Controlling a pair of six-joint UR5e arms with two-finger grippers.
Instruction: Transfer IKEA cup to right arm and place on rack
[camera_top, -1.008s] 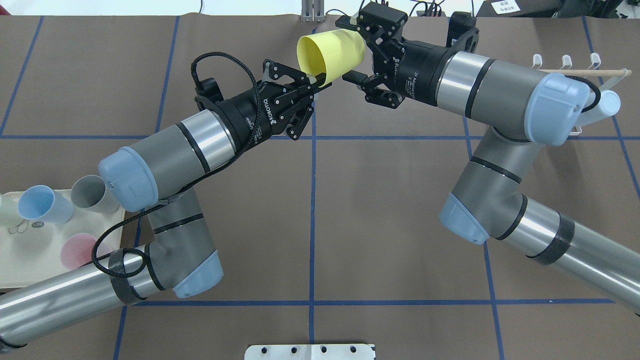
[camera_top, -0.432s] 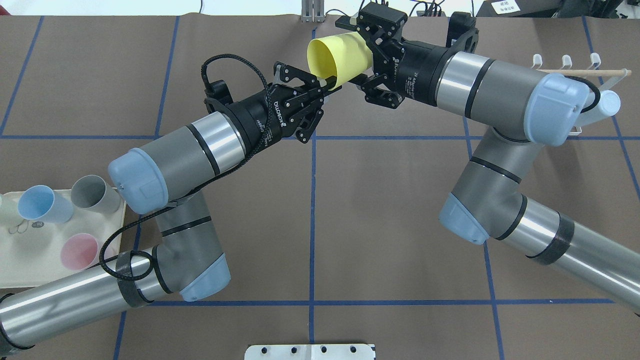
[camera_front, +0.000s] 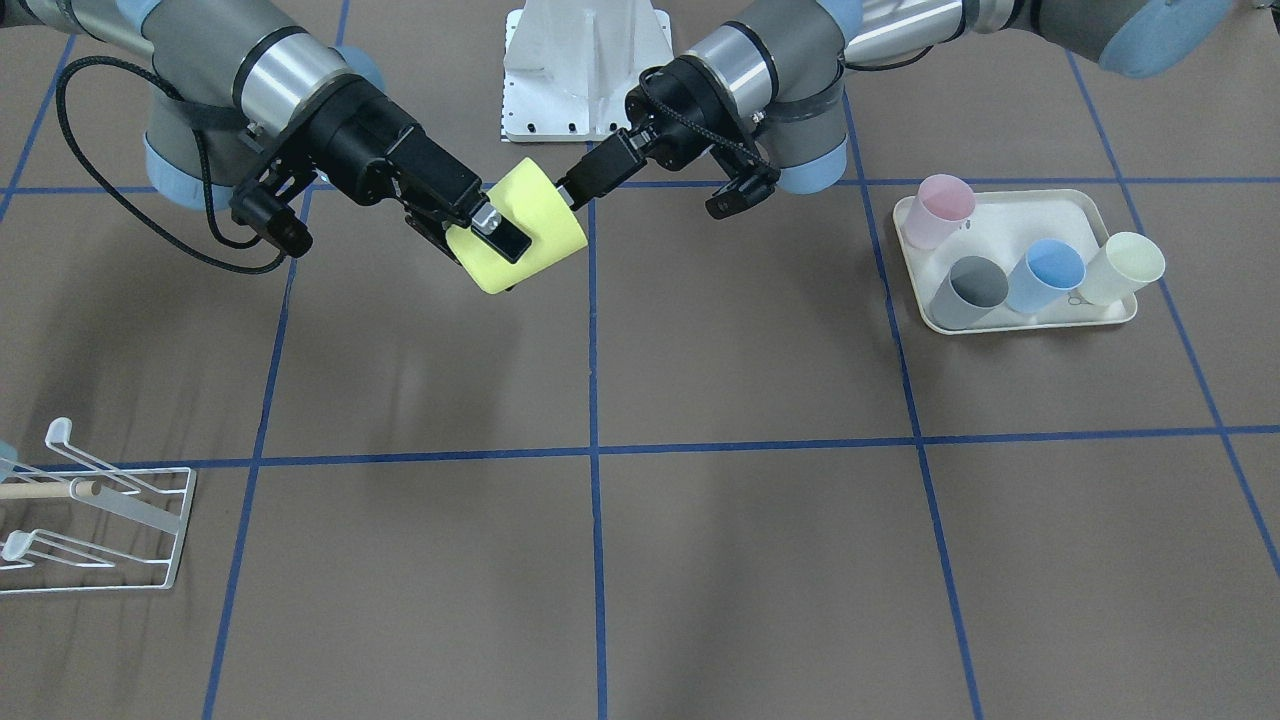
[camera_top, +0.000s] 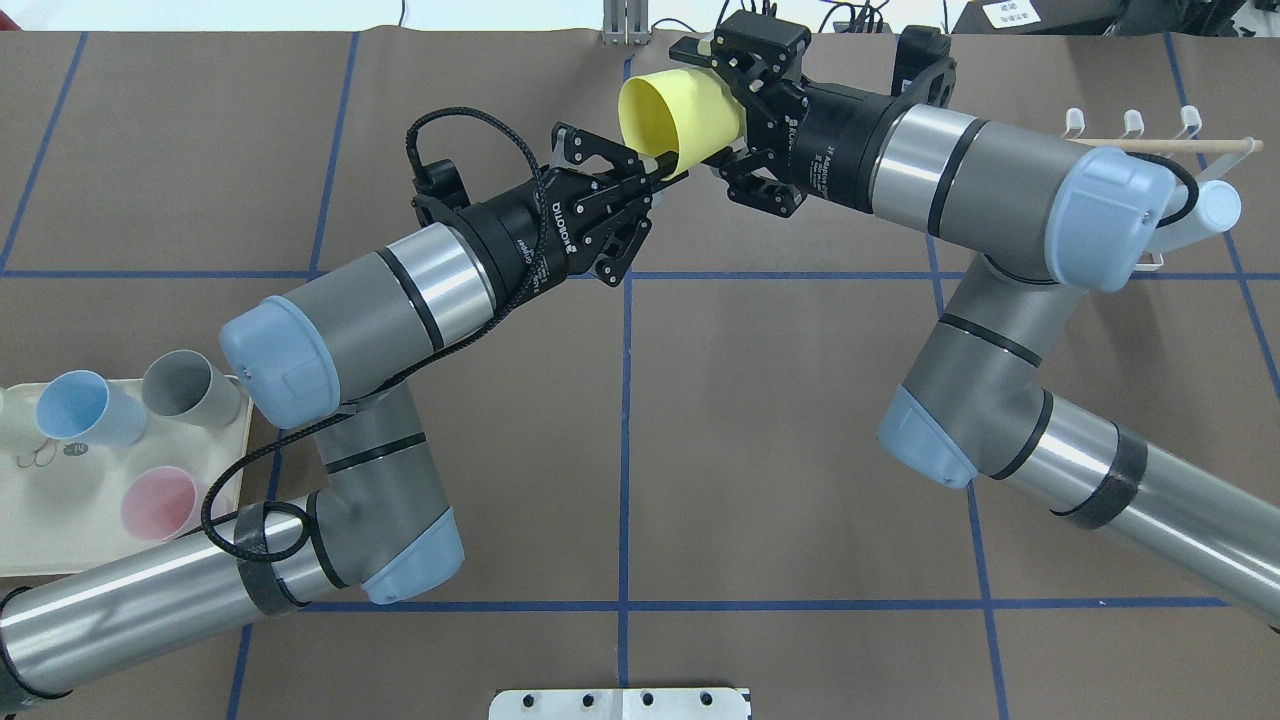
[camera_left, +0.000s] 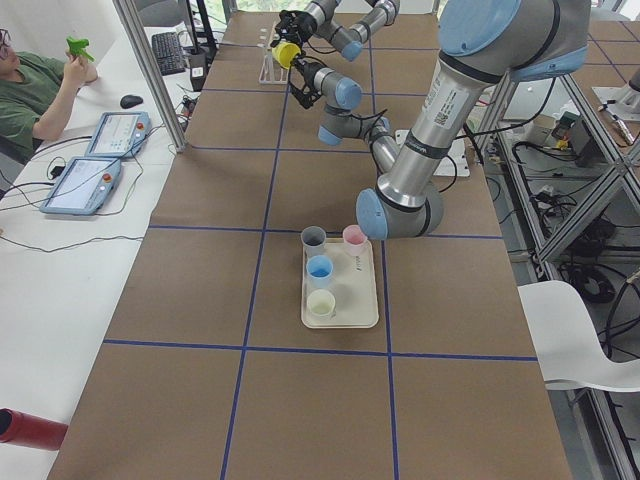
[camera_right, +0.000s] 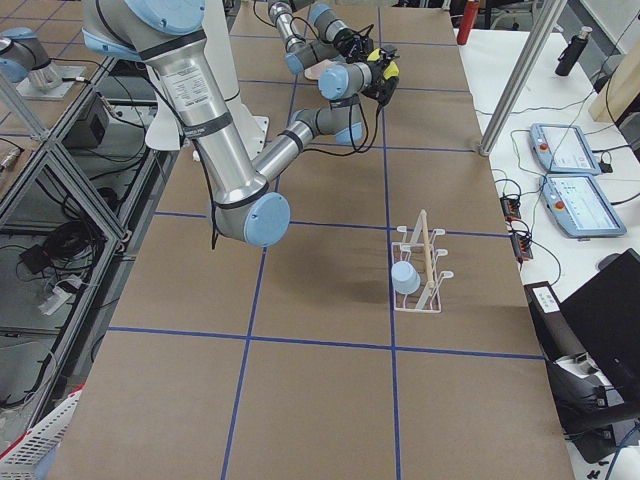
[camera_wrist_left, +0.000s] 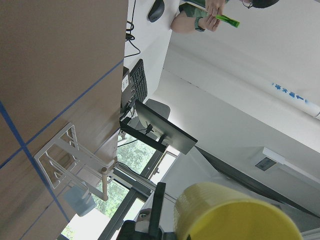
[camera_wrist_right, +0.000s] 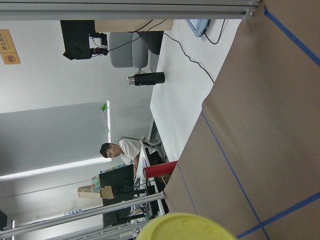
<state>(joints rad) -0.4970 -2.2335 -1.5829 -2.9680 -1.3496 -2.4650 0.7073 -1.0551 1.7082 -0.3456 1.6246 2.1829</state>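
Note:
A yellow IKEA cup hangs on its side above the table's far middle, its mouth towards the left arm. My left gripper is shut on the near rim, one finger inside the mouth. The cup's base end lies between the spread fingers of the right arm's gripper, which is still open. From the front, one right finger lies along the cup. The white wire rack with its wooden rod stands at the far right, partly hidden behind the right arm.
A pale blue cup hangs on the rack. At the near left, a cream tray holds pink, grey, blue and cream cups. A person sits at a side desk beyond the table's far edge.
The left arm has carried the yellow cup to the right, and its base has slid in between the right gripper's open fingers. The right arm has barely moved.

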